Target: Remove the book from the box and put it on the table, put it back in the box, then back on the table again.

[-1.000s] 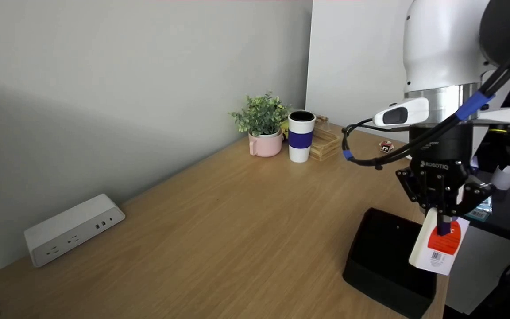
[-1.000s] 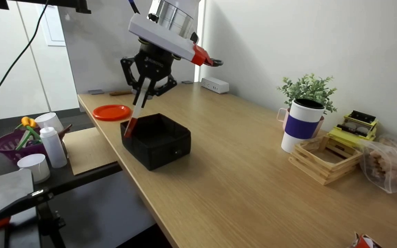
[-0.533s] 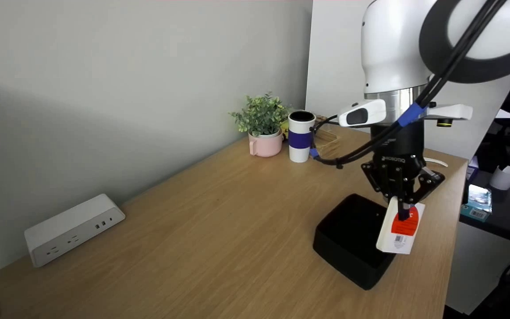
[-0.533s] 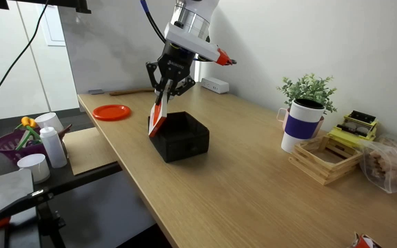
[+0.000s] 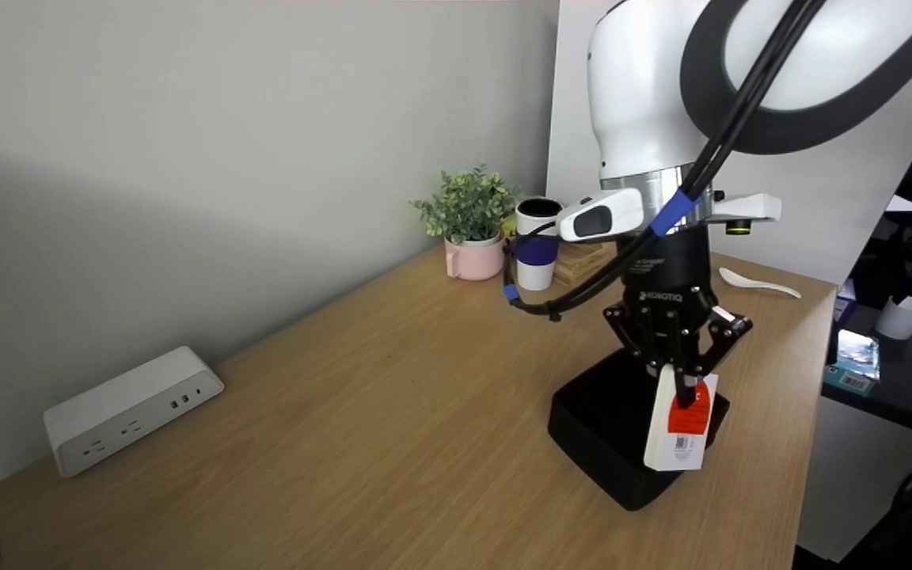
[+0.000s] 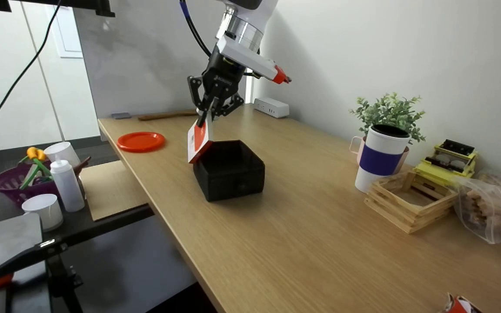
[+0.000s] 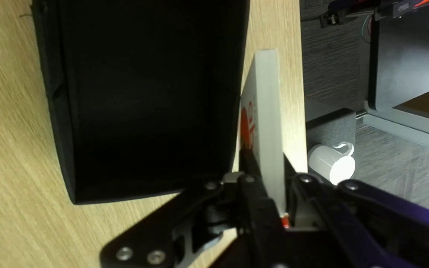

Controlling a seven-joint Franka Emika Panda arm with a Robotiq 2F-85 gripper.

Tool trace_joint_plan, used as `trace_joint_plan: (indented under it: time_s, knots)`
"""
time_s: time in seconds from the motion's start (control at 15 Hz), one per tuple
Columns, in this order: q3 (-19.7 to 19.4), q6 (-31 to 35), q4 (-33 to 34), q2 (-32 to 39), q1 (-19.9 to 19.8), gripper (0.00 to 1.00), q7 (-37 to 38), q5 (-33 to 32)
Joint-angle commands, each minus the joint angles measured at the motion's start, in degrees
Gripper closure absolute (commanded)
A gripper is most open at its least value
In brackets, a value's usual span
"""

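Along the wood-grain surface [image 6: 302, 221], beside a pale wall [image 6: 346, 52], a leafy plant [image 6: 388, 112] and a tumbler [image 6: 381, 160] are standing; near the edge, the claw [image 7: 269, 164] is gripping the book [image 6: 200, 141] (visibly tilted) just beside the black box [image 6: 235, 184].

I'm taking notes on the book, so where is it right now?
In the wrist view, the book is right of centre, held in the gripper, just right of the black box, appearing between it and the edge of the table.
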Motion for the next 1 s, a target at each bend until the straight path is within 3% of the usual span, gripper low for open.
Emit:
trace_joint_plan:
  time_s: [0.0, 0.53, 0.93]
  knots:
    - [1.4, -1.3, 1.3, -0.5, -0.7, 0.96, -2.8, -1.2]
    - [1.9, 0.1, -2.5, -8.3, -0.3, 0.96, -6.0, -2.2]
    - [0.1, -0.6, -1.1, -8.6, -1.2, 0.96, -8.5, -5.0]
